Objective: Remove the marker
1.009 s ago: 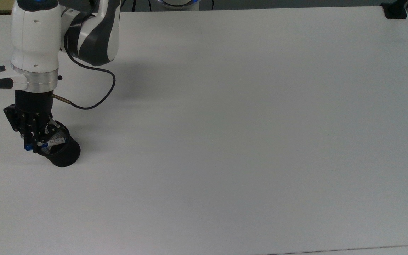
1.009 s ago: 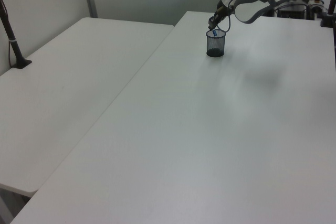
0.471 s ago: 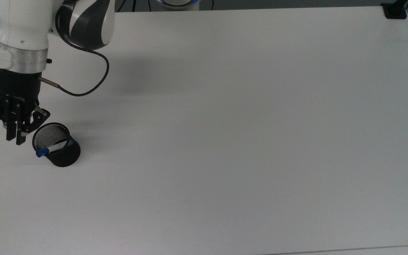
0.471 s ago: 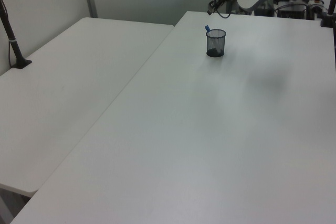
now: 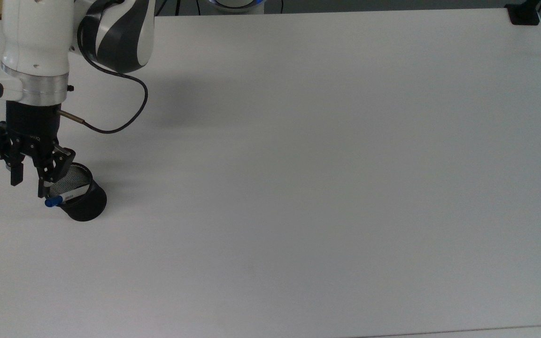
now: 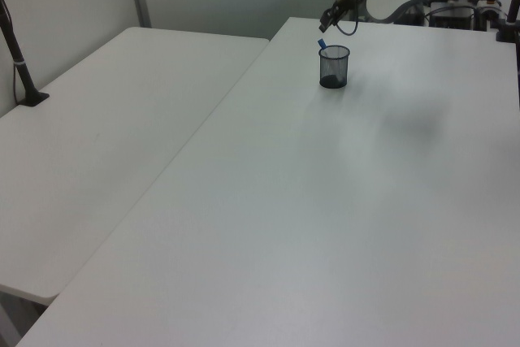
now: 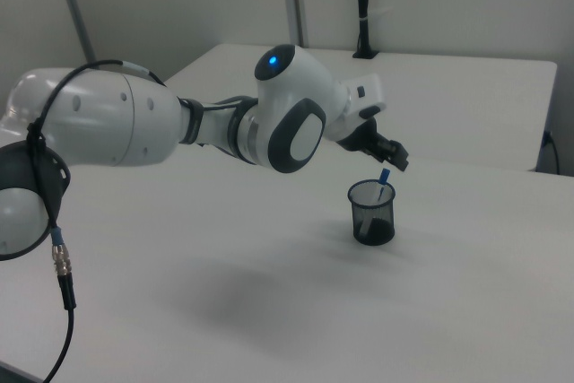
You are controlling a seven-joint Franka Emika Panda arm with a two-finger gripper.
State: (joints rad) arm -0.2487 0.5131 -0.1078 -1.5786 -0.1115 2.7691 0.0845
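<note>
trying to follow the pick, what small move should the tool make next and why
Probably shift slightly toward the top view's right and lower, so the open tool straddles the marker's blue cap. The marker leans in the black mesh cup, cap poking over the rim, and the tool hangs just above it, apart, gripping nothing.

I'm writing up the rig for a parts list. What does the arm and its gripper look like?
The arm has glossy white rounded shells, dark grey joint sections and a blue light. A silver ring joins the black gripper. A thin black cable loops from the wrist.
</note>
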